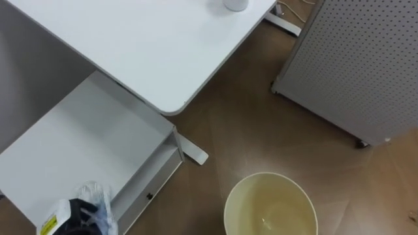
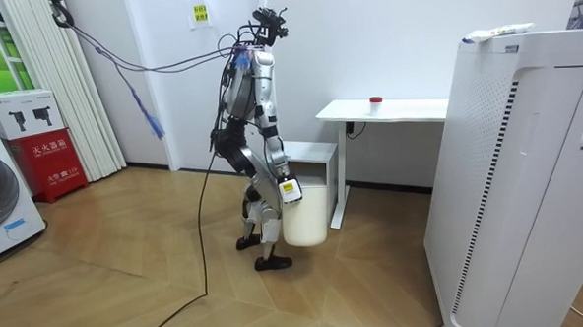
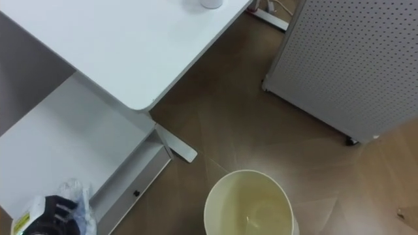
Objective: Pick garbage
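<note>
At the lower left edge of the eye views the left hand (image 1: 77,220) came into sight, its dark fingers curled round a crumpled clear plastic wrapper (image 1: 98,198); so the garbage was in that hand's grasp, held up off the floor, in front of the low white cabinet (image 1: 85,137) and to the left of the bin, apart from it; above and behind the cabinet the white desk (image 1: 150,46) ran across the upper left, its rounded corner pointing at the brown wooden floor (image 1: 228,124); a small white thing (image 1: 235,4) stood at the desk's far edge, cut off by the top of the view, so I could not tell what it was; further right and nearer, the round cream bin (image 1: 274,196) stood open on the floor; to the right of it, well apart, rose a white perforated panel (image 1: 359,65); in the room view the robot stood bent forward at the near end of the desk, the bin just before its legs.
</note>
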{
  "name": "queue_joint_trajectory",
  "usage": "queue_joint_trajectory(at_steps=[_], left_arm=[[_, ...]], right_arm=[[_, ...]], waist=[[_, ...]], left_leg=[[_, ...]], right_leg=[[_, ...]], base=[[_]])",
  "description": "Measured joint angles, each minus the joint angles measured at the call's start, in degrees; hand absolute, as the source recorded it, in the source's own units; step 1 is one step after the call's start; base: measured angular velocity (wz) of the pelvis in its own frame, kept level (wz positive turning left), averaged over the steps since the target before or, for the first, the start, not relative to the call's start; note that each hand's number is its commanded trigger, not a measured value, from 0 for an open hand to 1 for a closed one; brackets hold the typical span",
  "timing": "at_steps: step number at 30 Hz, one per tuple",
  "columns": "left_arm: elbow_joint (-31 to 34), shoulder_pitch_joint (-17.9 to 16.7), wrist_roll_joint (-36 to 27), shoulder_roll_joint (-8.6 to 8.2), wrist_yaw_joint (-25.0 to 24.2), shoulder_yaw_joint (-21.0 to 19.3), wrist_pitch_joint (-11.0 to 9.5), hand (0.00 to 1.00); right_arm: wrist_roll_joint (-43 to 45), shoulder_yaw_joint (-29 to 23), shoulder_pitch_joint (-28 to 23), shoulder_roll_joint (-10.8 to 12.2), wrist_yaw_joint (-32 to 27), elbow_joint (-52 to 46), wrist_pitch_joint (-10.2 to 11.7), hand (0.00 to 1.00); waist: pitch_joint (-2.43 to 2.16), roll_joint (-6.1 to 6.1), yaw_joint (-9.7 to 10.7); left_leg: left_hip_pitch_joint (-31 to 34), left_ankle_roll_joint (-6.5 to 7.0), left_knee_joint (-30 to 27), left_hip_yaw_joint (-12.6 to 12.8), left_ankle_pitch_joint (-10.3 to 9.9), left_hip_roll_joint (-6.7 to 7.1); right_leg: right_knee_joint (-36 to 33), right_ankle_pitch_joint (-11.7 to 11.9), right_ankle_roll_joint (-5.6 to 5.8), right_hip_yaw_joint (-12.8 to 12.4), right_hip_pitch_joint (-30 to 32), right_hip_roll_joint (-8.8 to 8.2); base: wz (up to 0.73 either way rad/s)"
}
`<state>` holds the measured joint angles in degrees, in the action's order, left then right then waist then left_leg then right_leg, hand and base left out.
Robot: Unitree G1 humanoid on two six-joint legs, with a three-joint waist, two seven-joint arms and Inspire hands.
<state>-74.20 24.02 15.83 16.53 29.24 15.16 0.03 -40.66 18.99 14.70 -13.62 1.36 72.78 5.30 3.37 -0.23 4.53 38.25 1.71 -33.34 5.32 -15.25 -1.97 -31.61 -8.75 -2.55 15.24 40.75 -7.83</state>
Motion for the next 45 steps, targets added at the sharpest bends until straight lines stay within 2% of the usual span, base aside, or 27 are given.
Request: queue_joint_trajectory(at_steps=[7,17,24,25,29,32,35,39,43,45], left_arm=[[-2.0,-0.1,0.0,-1.58,-3.4,2.1,0.9,1.00],[-2.1,-0.2,0.1,-1.56,-3.6,2.0,0.7,1.00],[0.8,-1.9,0.1,-2.15,-1.1,2.0,-2.7,1.00],[1.3,-2.3,0.1,-2.48,-0.7,2.0,-3.2,1.00],[1.8,-3.0,0.1,-3.72,-0.5,2.1,-4.5,1.00],[5.4,-5.4,0.0,-4.53,0.1,3.3,-5.3,1.00],[9.0,-7.0,0.0,-6.13,0.3,3.4,-6.6,1.00],[12.9,-8.1,0.0,-8.61,0.3,5.6,-8.8,1.00],[15.2,-9.0,0.0,-11.28,-0.2,7.8,-10.2,1.00],[16.1,-9.7,0.0,-11.72,-1.2,9.1,-10.2,1.00]], right_arm=[[0.0,0.0,0.1,0.0,-0.4,-0.5,-0.4,1.00],[0.6,0.1,0.0,0.0,-1.2,-1.7,-0.3,1.00],[1.2,0.3,0.0,0.5,-1.2,-1.9,0.4,1.00],[1.8,0.5,0.0,0.5,-1.2,-1.9,0.6,1.00],[2.9,0.7,0.0,1.3,-1.2,-1.8,1.3,1.00],[3.2,1.9,0.0,1.6,-1.0,-1.8,1.7,1.00],[5.2,2.3,-0.2,2.0,-0.7,-1.7,2.4,1.00],[5.4,3.0,-0.8,2.9,-0.6,-1.8,3.5,1.00],[5.4,3.6,-0.9,3.8,-0.6,-1.9,4.2,1.00],[5.5,4.8,-1.1,4.0,-0.5,-2.6,4.1,1.00]], waist=[[0.04,0.02,0.0],[0.25,0.34,-0.3],[0.39,0.58,-0.5],[0.57,0.83,-0.5],[0.65,0.98,-0.6],[0.67,1.00,-0.5],[0.65,1.03,-1.0],[0.22,1.76,-1.5],[0.19,1.77,-2.0],[0.16,1.73,-1.9]], left_leg=[[0.1,0.01,-0.2,-0.2,0.0,-0.02],[-0.1,0.05,0.3,0.1,0.0,-0.18],[-2.5,-0.04,1.6,1.4,0.1,-0.30],[-2.9,-0.04,1.6,1.5,0.1,-0.34],[-4.5,-0.03,2.3,2.2,0.1,-0.38],[-5.9,0.03,3.9,2.7,0.2,-0.30],[-6.8,0.12,4.5,4.0,0.2,-0.34],[-7.0,0.15,4.6,4.2,0.3,-0.33],[-7.4,0.15,4.6,4.8,0.3,-0.33],[-7.5,0.15,4.6,5.1,0.3,-0.33]], right_leg=[[0.2,0.0,0.03,0.1,0.1,0.00],[0.5,0.1,0.02,-0.2,0.1,0.06],[0.5,0.1,0.05,-0.9,-1.2,0.17],[0.8,0.1,0.06,-0.8,-1.7,0.21],[1.3,0.1,0.10,-1.0,-3.0,0.32],[2.1,0.2,0.21,-1.4,-3.9,0.29],[2.1,0.2,0.33,-2.4,-3.9,0.36],[2.3,0.4,0.52,-2.5,-4.0,0.56],[2.1,0.4,0.55,-2.8,-4.1,0.53],[2.1,0.4,0.56,-3.1,-4.1,0.54]], base=[[0.00],[0.00],[-0.06],[0.00],[-0.05],[-0.07],[-0.15],[-0.04],[-0.03],[-0.06]])
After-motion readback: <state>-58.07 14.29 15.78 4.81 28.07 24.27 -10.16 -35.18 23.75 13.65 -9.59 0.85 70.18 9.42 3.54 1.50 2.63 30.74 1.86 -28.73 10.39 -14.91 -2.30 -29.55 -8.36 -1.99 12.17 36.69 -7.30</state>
